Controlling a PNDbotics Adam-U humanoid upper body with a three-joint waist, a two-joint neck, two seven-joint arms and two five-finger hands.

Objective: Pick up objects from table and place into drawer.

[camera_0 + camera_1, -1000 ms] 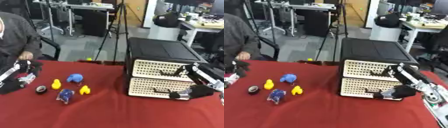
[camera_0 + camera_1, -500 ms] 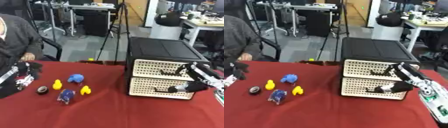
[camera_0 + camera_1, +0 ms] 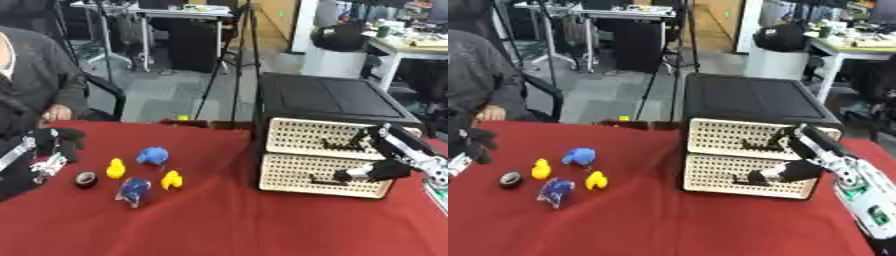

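Observation:
A two-drawer cabinet (image 3: pixel 325 102) with perforated cream fronts stands at the right of the red table (image 3: pixel 219 220). My right hand (image 3: pixel 372 171) reaches the upper drawer (image 3: pixel 297 176) front, fingers curled at its dark handle. At the left lie two yellow ducks (image 3: pixel 115 168) (image 3: pixel 172 179), a light blue toy (image 3: pixel 153 155), a dark blue toy (image 3: pixel 134 189) and a small dark round thing (image 3: pixel 86 178). My left hand (image 3: pixel 54 145) is held above the table at the left edge, fingers open, holding nothing.
A seated person in dark clothes is at the far left edge, one hand near the table's back rim. Red cloth lies bare between the toys and the cabinet and along the front. Office desks, chairs and a tripod stand behind.
My right hand has shifted in toward the upper drawer's handle. The picture has shifted a little. Toys and left hand stay put.

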